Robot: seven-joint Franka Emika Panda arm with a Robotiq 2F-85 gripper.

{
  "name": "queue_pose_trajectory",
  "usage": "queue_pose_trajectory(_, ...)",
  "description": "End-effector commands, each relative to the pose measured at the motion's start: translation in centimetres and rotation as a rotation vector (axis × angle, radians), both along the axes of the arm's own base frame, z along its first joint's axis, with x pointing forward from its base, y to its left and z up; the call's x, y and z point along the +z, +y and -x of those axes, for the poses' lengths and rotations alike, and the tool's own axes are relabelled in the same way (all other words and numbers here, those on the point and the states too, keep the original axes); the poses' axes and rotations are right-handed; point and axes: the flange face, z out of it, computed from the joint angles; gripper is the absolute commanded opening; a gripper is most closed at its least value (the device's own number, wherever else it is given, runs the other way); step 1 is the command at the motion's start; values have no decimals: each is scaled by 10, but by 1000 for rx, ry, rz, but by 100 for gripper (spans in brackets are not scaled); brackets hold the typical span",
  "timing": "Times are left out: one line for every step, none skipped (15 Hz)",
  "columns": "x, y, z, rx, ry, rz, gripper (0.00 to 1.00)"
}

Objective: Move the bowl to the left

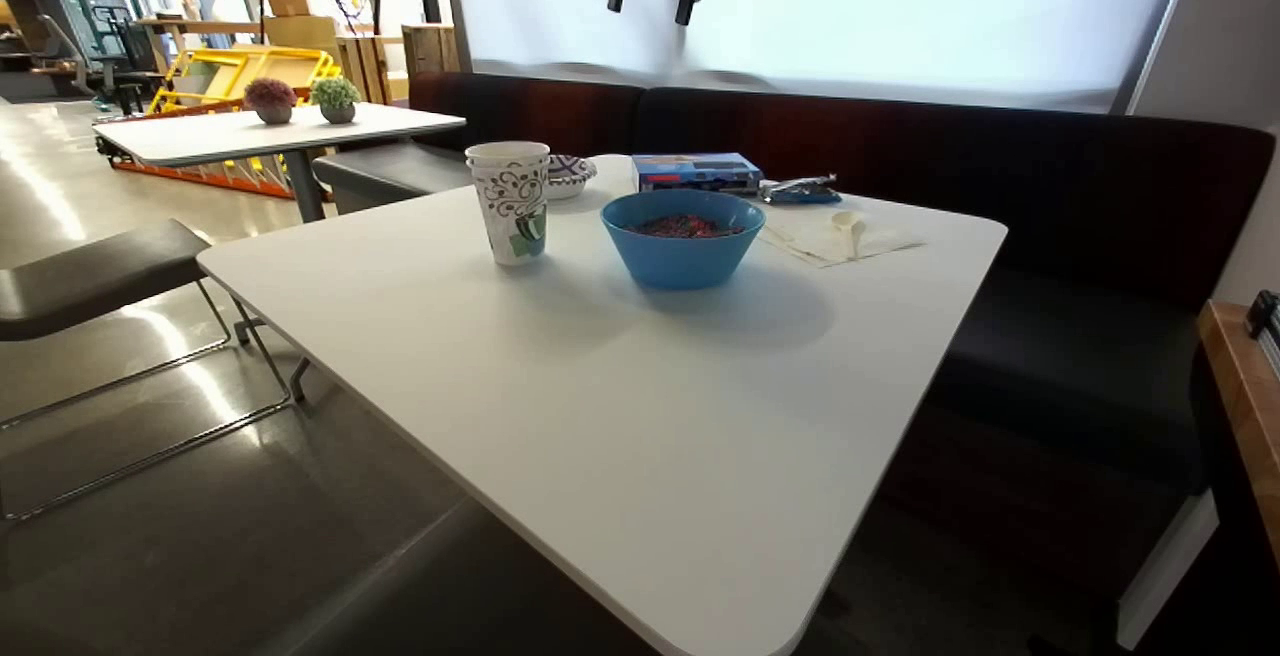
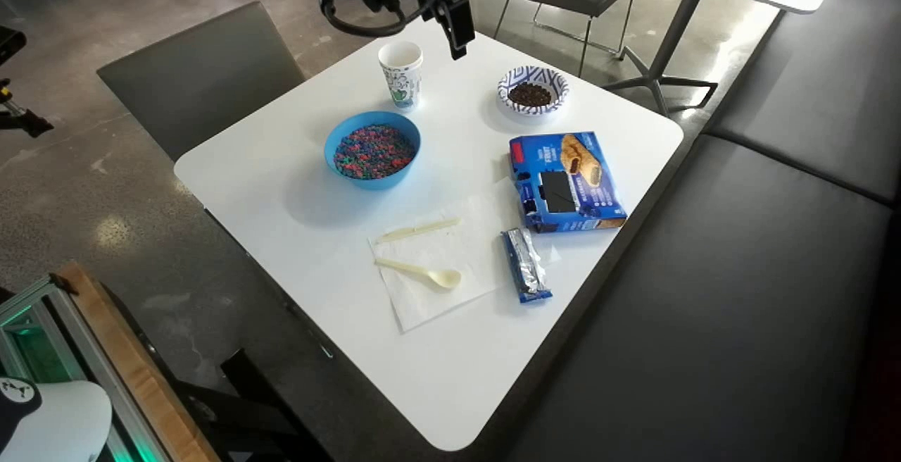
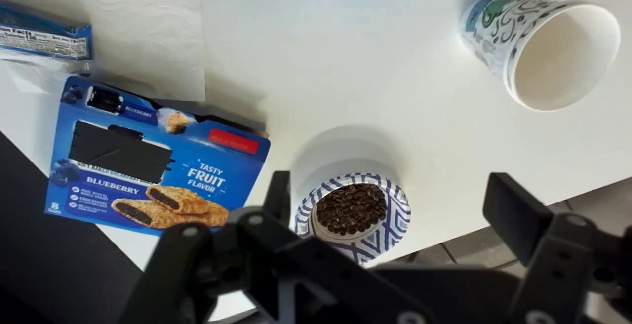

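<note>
The bowl is white with a dark blue-purple zigzag pattern and holds dark brown beans. It sits upright near a table edge in an exterior view (image 2: pixel 556 83) and in the wrist view (image 3: pixel 394 220). In an exterior view it (image 1: pixel 567 174) is partly hidden behind the paper cups. My gripper is open and empty, high above the table in an exterior view (image 1: pixel 649 12). In the wrist view the gripper (image 3: pixel 392 199) has its fingers wide apart. The bowl appears between them, nearer the left finger, and the gripper's linkage covers part of its lower edge. The gripper does not touch the bowl.
A blue bowl (image 2: pixel 336 167) with coloured bits and stacked patterned paper cups (image 2: pixel 403 85) stand on the white table (image 2: pixel 450 391). A blue snack box (image 2: pixel 563 180), a foil-wrapped bar (image 2: pixel 526 265) and a napkin (image 2: pixel 422 307) with a spoon (image 2: pixel 443 278) and a knife (image 2: pixel 415 230) also lie there.
</note>
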Motion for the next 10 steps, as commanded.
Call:
queue_pose_trajectory(-27, -22, -35, -28, 27, -20, 100)
queue_pose_trajectory(-34, -26, -43, -39, 30, -26, 100)
queue_pose_trajectory(-42, -29, -52, -47, 30, -31, 100)
queue_pose_trajectory(-50, -32, -59, -49, 33, -37, 100)
queue_pose_trajectory(-57, -34, -68, -50, 20, -41, 100)
queue_pose_trajectory(-65, -37, -76, -60, 18, -58, 100)
queue_pose_trajectory(-75, -40, -83, -74, 20, -66, 100)
queue_pose_trajectory(-83, -43, -89, -87, 26, -82, 100)
queue_pose_trajectory(-92, -46, -95, -94, 33, -94, 100)
queue_pose_trajectory(-100, -49, -100, -104, 36, -111, 100)
